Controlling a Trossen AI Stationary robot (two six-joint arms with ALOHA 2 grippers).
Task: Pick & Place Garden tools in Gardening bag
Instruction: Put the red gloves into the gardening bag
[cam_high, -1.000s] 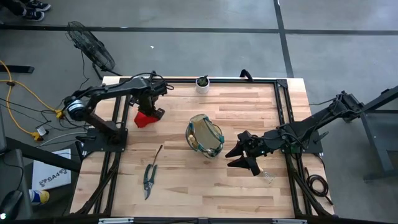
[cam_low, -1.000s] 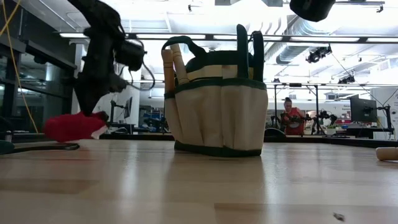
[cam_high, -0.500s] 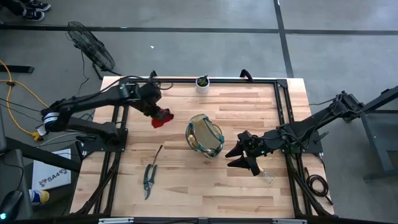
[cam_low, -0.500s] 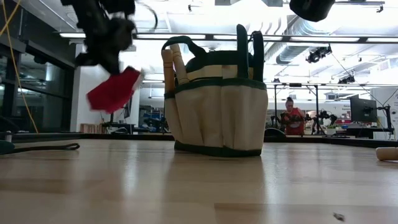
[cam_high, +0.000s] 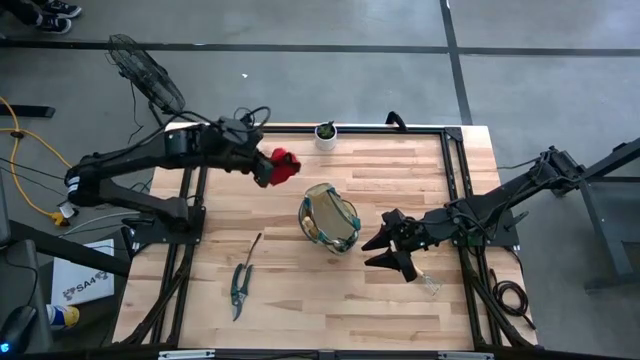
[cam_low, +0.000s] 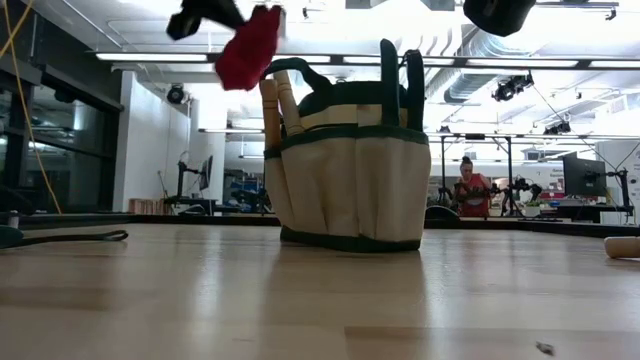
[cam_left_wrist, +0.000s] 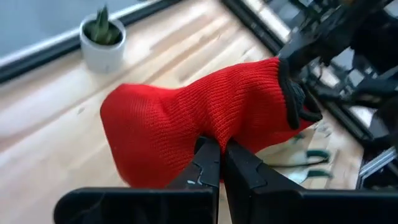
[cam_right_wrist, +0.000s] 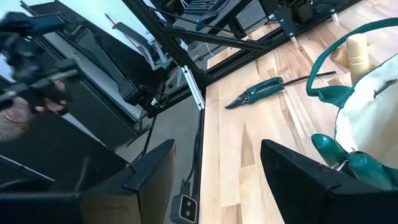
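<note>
While the left hand (cam_high: 268, 168) carries the red glove (cam_high: 284, 164) high over the desk (cam_high: 300, 290), it sits in the upper middle of the high view, just up and left of the bag (cam_high: 329, 218). The wrist view shows the fingers (cam_left_wrist: 205, 163) clenched on a thin pinch of knit at the glove's (cam_left_wrist: 205, 118) middle, with both ends hanging free. The right hand (cam_high: 392, 258) waits open on the bag's right side, holding nothing.

Judging from this, the grip is the weak spot: so little fabric is caught that a swing could pull it loose, dropping the glove short of the bag (cam_low: 345, 165). The dangling ends could also snag the handles (cam_low: 398, 72) or the wooden tool handles (cam_low: 277, 105) standing in the outer pockets, so that the glove drapes over the rim instead of falling inside. The shears (cam_high: 240, 284) lie at lower left, well apart, yet to be picked.

Against the earlier frames, the glove has gone from resting on the desk near the left edge to being lifted and carried right, closer to the bag and higher. The right arm, bag and shears have not shifted.
</note>
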